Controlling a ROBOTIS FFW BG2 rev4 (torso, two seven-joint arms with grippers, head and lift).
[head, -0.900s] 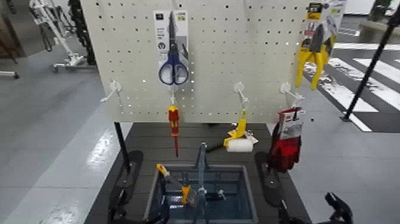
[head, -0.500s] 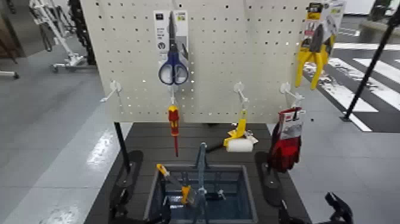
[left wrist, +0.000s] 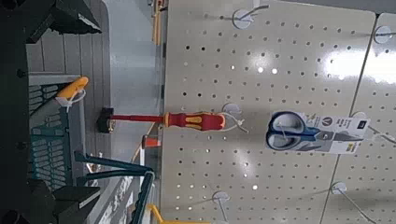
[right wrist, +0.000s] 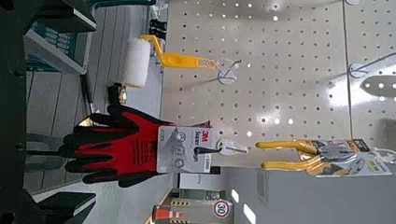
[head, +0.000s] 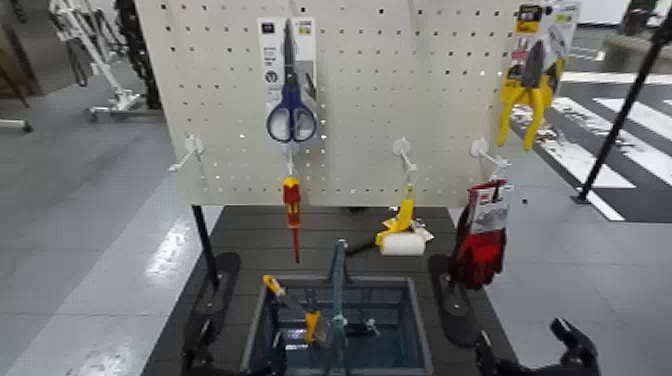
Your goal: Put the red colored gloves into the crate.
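The right gripper [head: 535, 350], wide open and empty, would risk dropping the gloves [head: 482, 238] if it gripped only their edge.

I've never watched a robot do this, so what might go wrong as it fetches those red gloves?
The red gloves hang by a card from a hook; a pull might tear it. They hang outside the crate, so could drop on the floor. The crate's upright handle might snag them.
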